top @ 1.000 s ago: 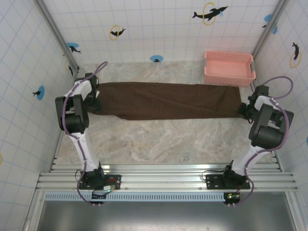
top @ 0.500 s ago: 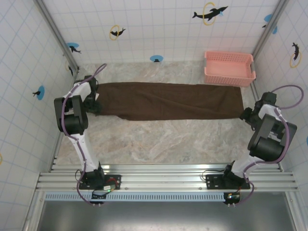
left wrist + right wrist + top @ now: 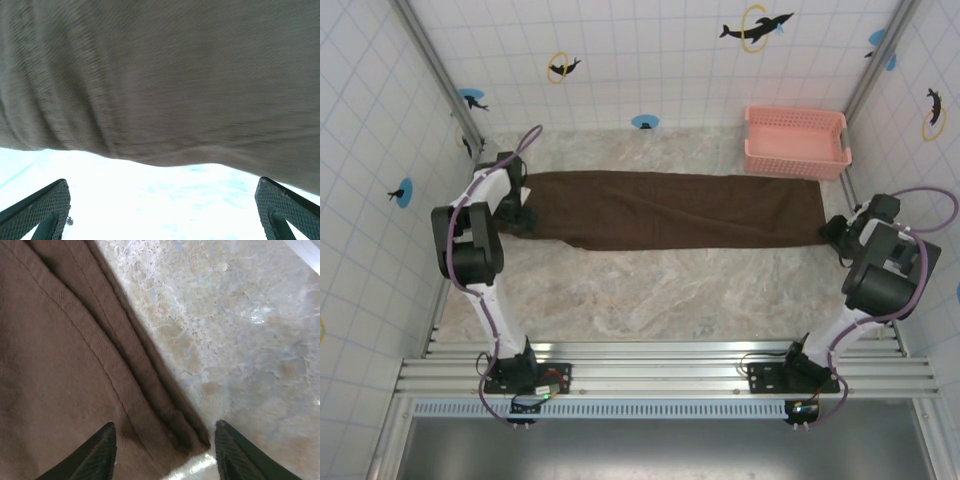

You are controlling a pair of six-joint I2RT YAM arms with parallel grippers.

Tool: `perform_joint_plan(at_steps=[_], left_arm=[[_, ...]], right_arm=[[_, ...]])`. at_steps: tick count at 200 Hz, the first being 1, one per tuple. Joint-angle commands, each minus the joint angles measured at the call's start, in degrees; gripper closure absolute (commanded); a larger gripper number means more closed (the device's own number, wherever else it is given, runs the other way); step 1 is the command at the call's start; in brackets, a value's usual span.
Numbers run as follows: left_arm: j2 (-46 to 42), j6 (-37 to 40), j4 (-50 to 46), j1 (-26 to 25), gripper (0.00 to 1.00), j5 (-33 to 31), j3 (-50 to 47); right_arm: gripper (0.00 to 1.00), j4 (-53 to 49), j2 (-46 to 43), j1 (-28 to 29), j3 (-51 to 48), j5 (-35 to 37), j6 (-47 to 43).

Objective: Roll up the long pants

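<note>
The left end effector sits at the left end of the pants, near the table's left edge, jaws spread wide and released, with cloth just ahead of them. The right end effector is released too, jaws apart at the near corner of the pants' right end. The pants lie flat and unrolled, stretched left to right across the table's far half. A pink basket stands in the far right corner, just beside them.

The near half of the desk lies open. The long pants span it from left edge to right edge; a pink basket blocks the far right corner.
</note>
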Motion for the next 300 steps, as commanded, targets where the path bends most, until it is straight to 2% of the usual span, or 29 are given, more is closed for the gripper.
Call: perform_joint_plan(at_steps=[1, 20, 47, 58, 77, 99, 112, 176, 197, 221, 226, 256, 259, 268, 300], left_arm=[[-3.4, -4.3, -2.1, -9.2, 0.03, 6.4, 3.4], [-1.7, -9.4, -1.4, -15.1, 0.03, 11.9, 7.0], [3.7, -12.9, -2.1, -22.1, 0.03, 14.7, 15.2], [6.1, -13.9, -2.6, -24.1, 0.03, 16.2, 18.7], [9.3, -15.6, -1.8, -26.9, 0.03, 18.4, 21.7], [11.6, -17.2, 0.8, -28.9, 0.03, 18.9, 20.4], [13.1, -17.8, 1.4, -29.3, 0.03, 18.6, 19.8], [18.6, -20.1, 1.7, -30.4, 0.03, 17.7, 19.5], [21.0, -20.8, 1.0, -31.3, 0.03, 18.6, 19.4], [19.8, -23.7, 3.2, -32.7, 0.03, 23.0, 14.7], [17.3, -24.5, 3.9, -33.0, 0.03, 24.2, 13.3], [14.8, -26.8, 4.6, -37.0, 0.03, 25.2, 8.5], [14.8, -27.0, 4.5, -39.0, 0.03, 25.4, 8.3], [14.6, -27.9, 4.2, -40.6, 0.03, 26.1, 7.9], [13.7, -35.2, 8.1, -45.0, 0.03, 32.6, 6.4]], right_arm=[[0.53, -0.9, 4.1, 0.2, -0.7, -0.9, 2.5], [0.64, 0.5, 4.6, 0.2, -1.1, -1.9, 3.4], [0.89, 1.2, 5.8, 0.4, -0.8, -3.1, 3.7], [0.93, 2.1, 5.9, 0.5, -0.8, -3.8, 3.6], [0.95, 3.8, 3.9, 0.7, -1.8, -3.8, 3.5], [0.97, 3.3, -0.8, 0.6, -2.9, -2.2, 2.7], [1.0, 2.0, -4.1, 0.7, -3.3, -1.5, 2.0], [1.0, -6.9, -21.4, 0.5, -1.5, 1.5, -0.2], [1.0, -12.3, -22.2, 0.5, 3.4, 1.1, -0.9], [1.0, -13.9, -22.2, 0.3, 7.8, 0.9, -0.5], [1.0, -14.1, -22.1, 0.2, 8.6, 0.9, -0.5], [1.0, -13.8, -20.6, -0.7, 13.0, -0.8, 0.5], [1.0, -13.8, -20.4, -0.8, 13.5, -1.2, 0.5], [1.0, -13.7, -19.9, -0.9, 14.6, -1.9, 0.7], [1.0, -13.0, -18.4, -0.9, 16.8, -5.9, 1.8]])
